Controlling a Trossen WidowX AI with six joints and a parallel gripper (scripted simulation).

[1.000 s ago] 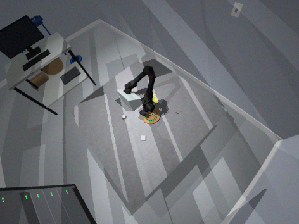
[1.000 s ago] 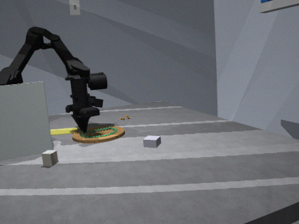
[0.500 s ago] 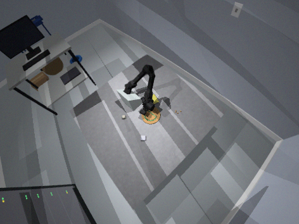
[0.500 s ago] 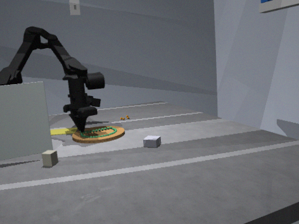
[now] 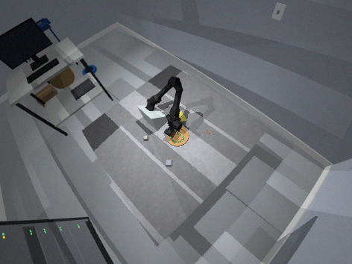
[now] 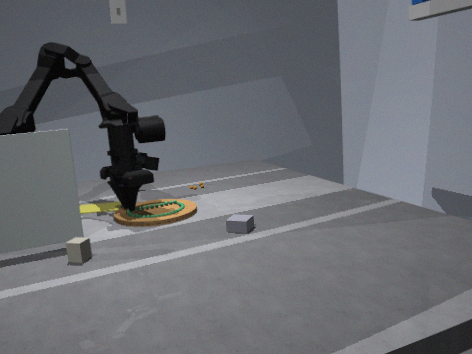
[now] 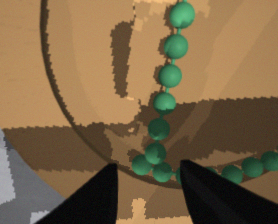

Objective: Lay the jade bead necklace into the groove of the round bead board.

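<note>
The round wooden bead board point(image 5: 178, 145) point(image 6: 191, 210) point(image 7: 20, 75) lies flat, with a dark curved groove. The jade bead necklace point(image 6: 183, 209) point(image 7: 170, 76) lies on it. In the wrist view one strand runs nearly straight across the board inside the groove, bends sharply near the fingertips, and continues right along the groove line. A few beads bunch at the bend. My gripper point(image 6: 130, 209) point(image 7: 148, 170) is partly open and low over the board's left part in the exterior view, its fingertips apart on either side of the bunched beads. The fingers hide part of the groove.
A pale upright panel point(image 5: 153, 112) point(image 6: 35, 191) stands beside the arm. A yellow piece point(image 5: 183, 117) point(image 6: 97, 208) lies by the board. A beige cube point(image 5: 145, 138) point(image 6: 79, 251), a grey block point(image 5: 168, 162) point(image 6: 240, 224) and small orange bits point(image 6: 201, 184) lie around it.
</note>
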